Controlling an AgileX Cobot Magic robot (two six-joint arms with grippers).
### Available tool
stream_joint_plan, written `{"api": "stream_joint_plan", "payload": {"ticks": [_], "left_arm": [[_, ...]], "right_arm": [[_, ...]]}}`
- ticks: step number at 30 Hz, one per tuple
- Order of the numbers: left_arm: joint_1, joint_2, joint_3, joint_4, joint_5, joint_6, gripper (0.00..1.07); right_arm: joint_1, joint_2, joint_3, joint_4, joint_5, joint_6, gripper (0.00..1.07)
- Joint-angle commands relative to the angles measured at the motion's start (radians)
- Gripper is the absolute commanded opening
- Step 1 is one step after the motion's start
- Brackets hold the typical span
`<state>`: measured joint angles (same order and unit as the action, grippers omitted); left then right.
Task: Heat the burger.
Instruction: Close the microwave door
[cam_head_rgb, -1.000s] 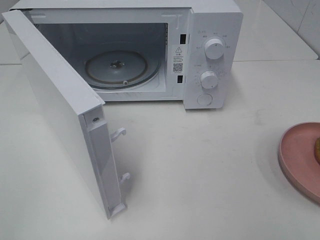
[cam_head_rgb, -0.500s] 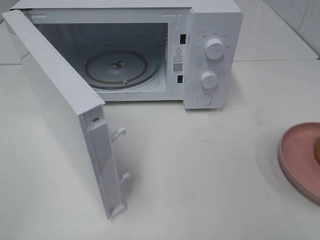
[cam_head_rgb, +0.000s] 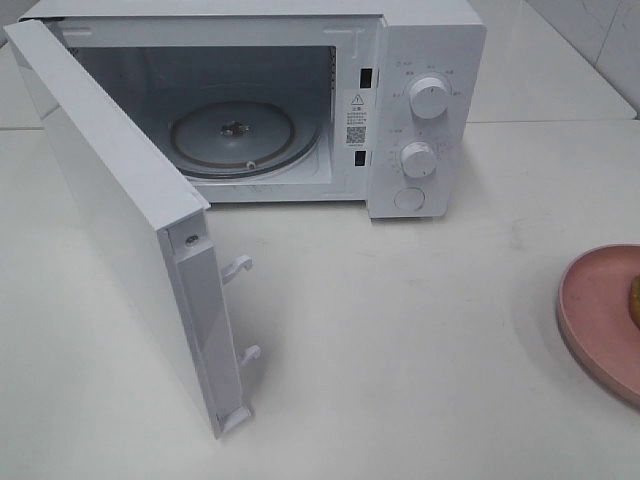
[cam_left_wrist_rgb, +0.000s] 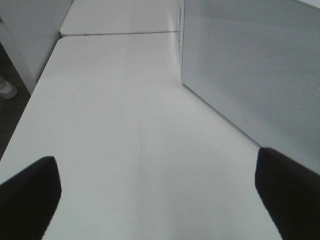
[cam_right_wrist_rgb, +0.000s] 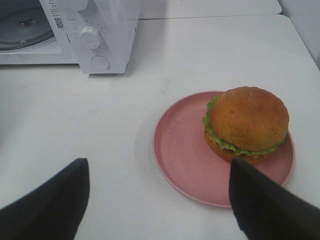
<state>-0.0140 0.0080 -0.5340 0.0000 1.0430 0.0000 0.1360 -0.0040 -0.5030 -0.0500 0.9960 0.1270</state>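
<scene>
Both grippers spread, gripping nothing | burger at plate edge | microwave door open

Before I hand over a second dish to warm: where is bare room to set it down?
Widest bare patch: the table between the open microwave door and the pink plate, in front of the microwave. The turntable inside is bare too. It is tight beside the door's latch edge, and the burger fills the plate's far half.
</scene>
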Motion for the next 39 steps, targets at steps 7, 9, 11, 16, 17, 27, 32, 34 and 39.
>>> {"api": "stream_joint_plan", "payload": {"ticks": [7,9,11,16,17,27,32,34,39], "left_arm": [[0.001,0.146,0.0,-0.006,-0.188,0.0,0.44],[0.001,0.212,0.022,-0.006,-0.275,0.0,0.22],[0.001,0.237,0.03,-0.006,-0.299,0.0,0.16],[0.001,0.345,0.104,-0.006,-0.524,0.009,0.0],[0.001,0.345,0.104,-0.006,-0.524,0.009,0.0],[0.001,0.615,0.331,0.0,-1.269,0.0,0.0],[0.001,0.748,0.344,0.025,-1.389,0.0,0.0],[-0.002,0.808,0.344,0.055,-1.44,-0.018,0.0],[-0.064,0.946,0.333,0.119,-1.526,-0.054,0.0]], "right_arm": [[-0.008,-0.029,0.003,0.004,0.003,-0.006,0.75],[-0.008,-0.029,0.003,0.004,0.003,-0.006,0.75],[-0.008,-0.029,0.003,0.004,0.003,-0.006,0.75],[-0.008,-0.029,0.003,0.004,0.003,-0.006,0.75],[-0.008,-0.029,0.003,0.004,0.003,-0.006,0.75],[-0.008,-0.029,0.003,0.004,0.003,-0.006,0.75],[-0.008,-0.029,0.003,0.004,0.003,-0.006,0.75],[-0.008,-0.029,0.003,0.004,0.003,-0.006,0.75],[-0.008,-0.029,0.003,0.004,0.003,-0.006,0.75]]}}
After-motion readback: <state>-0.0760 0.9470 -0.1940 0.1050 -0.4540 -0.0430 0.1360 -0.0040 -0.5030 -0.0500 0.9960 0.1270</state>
